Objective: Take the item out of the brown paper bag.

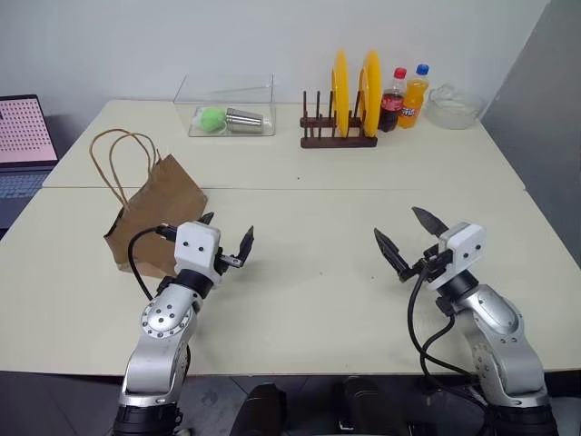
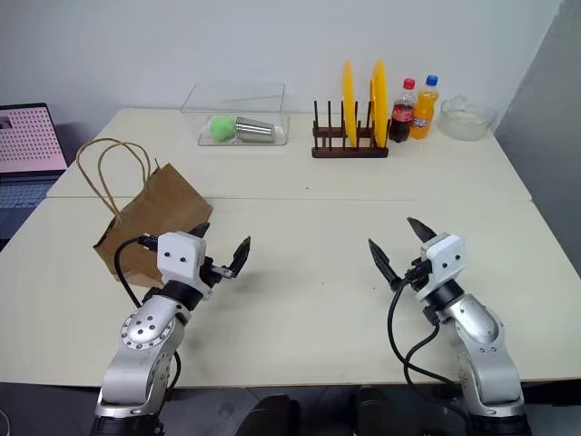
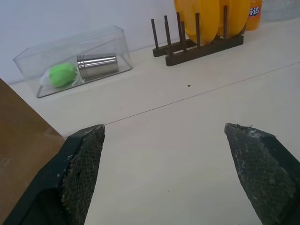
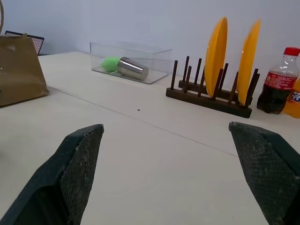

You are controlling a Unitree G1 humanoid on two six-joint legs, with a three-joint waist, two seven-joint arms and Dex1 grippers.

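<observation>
The brown paper bag (image 1: 162, 209) stands slumped on the table's left side, its two loop handles rising behind it. The item is hidden; nothing of it shows at the bag. My left gripper (image 1: 227, 231) hovers open just right of the bag's near corner, with nothing between its fingers. In the left wrist view the bag (image 3: 18, 154) fills the edge beside one of the fingers (image 3: 82, 164). My right gripper (image 1: 403, 232) is open over the table's right half, far from the bag, and also holds nothing. In the right wrist view the bag (image 4: 19, 65) stands well off.
At the back stand a clear box (image 1: 227, 107) holding a green ball and a steel cup, a wooden rack (image 1: 340, 136) with two yellow plates, a cola bottle (image 1: 393, 102), an orange soda bottle (image 1: 415, 98) and a glass bowl (image 1: 454, 107). A laptop (image 1: 23, 145) sits far left.
</observation>
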